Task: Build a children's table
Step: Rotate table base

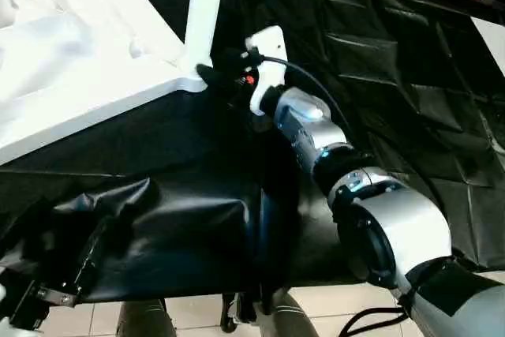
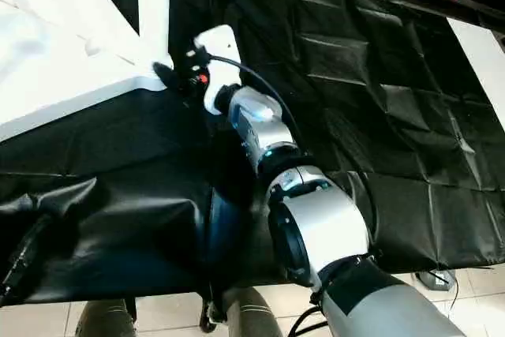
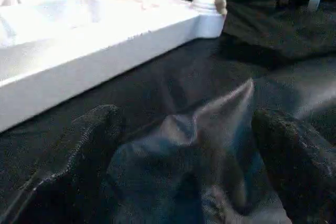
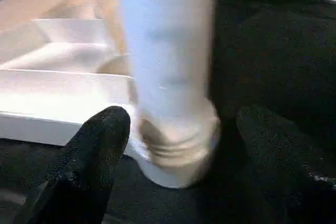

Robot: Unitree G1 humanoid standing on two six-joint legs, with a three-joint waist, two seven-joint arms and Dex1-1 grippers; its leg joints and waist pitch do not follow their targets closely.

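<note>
The white table top (image 1: 71, 76) lies underside up on black cloth at the left. A white leg (image 1: 203, 5) stands upright in its near corner socket (image 4: 173, 169), and ridges of thread show at the leg's foot (image 4: 176, 140). My right gripper (image 4: 184, 114) is open, with one black finger (image 4: 100, 145) on each side of the leg's foot and neither clearly pressing it. My left gripper (image 3: 186, 116) is open low at the front left, hanging over crumpled cloth a short way from the top's long edge (image 3: 105, 61). It holds nothing.
Black padded cloth (image 2: 379, 116) covers the whole work surface, and a raised fold (image 1: 150, 211) sits near the front edge. Tiled floor (image 1: 339, 301) shows below. A white panel (image 1: 491, 37) stands at the far right.
</note>
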